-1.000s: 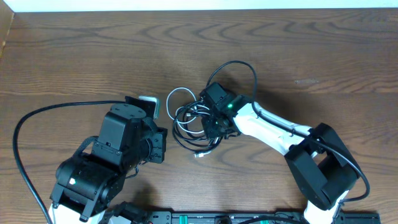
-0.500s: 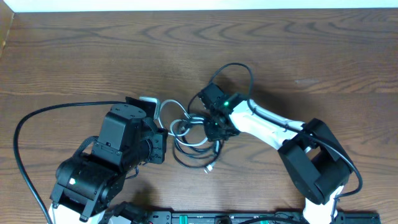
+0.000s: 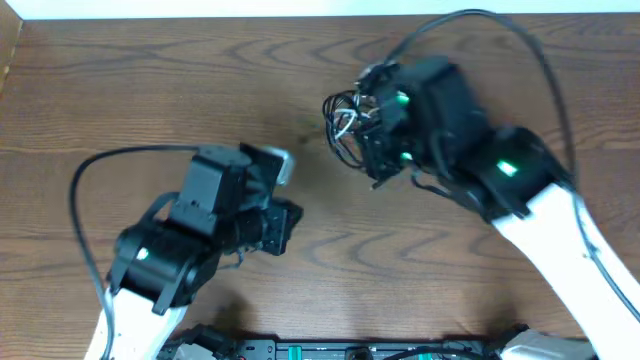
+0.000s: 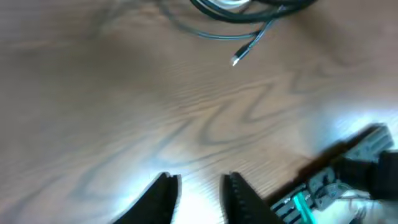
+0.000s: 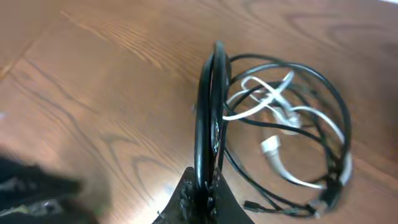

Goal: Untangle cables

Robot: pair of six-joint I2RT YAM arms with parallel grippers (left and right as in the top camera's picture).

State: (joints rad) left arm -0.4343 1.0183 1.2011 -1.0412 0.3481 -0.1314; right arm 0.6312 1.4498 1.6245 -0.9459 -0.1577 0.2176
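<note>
1. The right gripper is clamped tight on black loops of the cables. The tangle (one white cord among the black) is bunched at its fingers, over the table's far half.
2. The left gripper hangs over bare wood, jaws narrowly apart, holding nothing.
3. A plug end shows ahead of it, too blurred to tell if it touches the wood.

The left arm reaches from 7 o'clock toward centre; left pincer slightly parted, empty; right arm stretches from 5 o'clock toward 12; right pincer clamped tight on the cables.
</note>
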